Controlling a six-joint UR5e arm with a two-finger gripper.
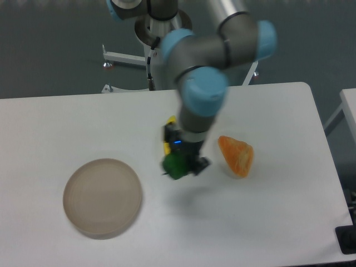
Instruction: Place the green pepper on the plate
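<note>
1. Green pepper (174,165) sits clamped in the end effector (179,161) just below the centre of the frame, lifted off the worktop (267,222), with a soft shadow under it.
2. It shows as a small, glossy, dark-green lump; only its lower part peeks out beneath the black fingers, and the stem cannot be made out.
3. The end effector is closed narrowly on the pepper, with a blue light glowing on the wrist above it.
4. Right behind the wrist, a sliver of a yellow thing (168,133) is visible, mostly hidden by the arm.
5. To the right lies an orange piece (237,156), apart from the pepper.
6. The plate (102,196) rests at the lower left, well apart from the pepper, round, beige-grey and bare.
7. Risk, as I judge it: the skin is smooth and rounded, so a shallow pinch could let it slide out during the carry and drop short of the plate.
8. Another risk: releasing near the low rim or from too high could let the pepper roll off the plate.
</note>
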